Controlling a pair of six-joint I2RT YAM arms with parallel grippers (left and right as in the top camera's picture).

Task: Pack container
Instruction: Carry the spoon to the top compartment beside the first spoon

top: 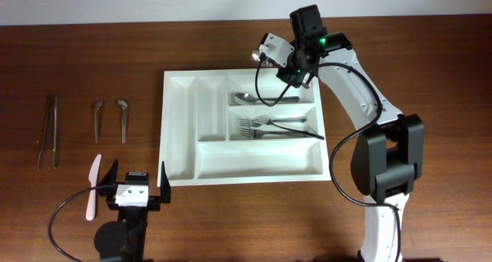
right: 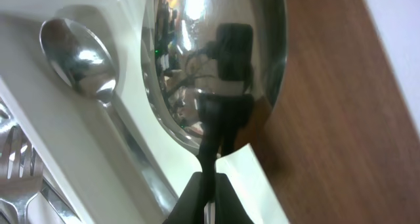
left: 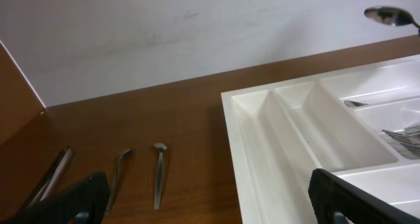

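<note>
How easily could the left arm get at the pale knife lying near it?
Probably easily, yes. The pale knife lies flat on the table right beside the left end effector, which is open and empty, and nothing stands between them.

You have no lettering, number, brand or label to read in any view: none shows on the white cutlery tray (top: 254, 160), nor on the spoon (right: 216, 60) pinched in the right gripper (right: 209, 191).

Table (top: 77, 62): dark brown wood, I see grain throughout.
Metal sticks (top: 48, 131): long pair, far left, side by side.
Small spoons: two (top: 98, 117) (top: 123, 117), just right of the sticks, bowls toward the wall.
Plastic knife (top: 92, 187): pale pink, below the spoons, apart from them.
Wall (left: 164, 33): plain white.
</note>
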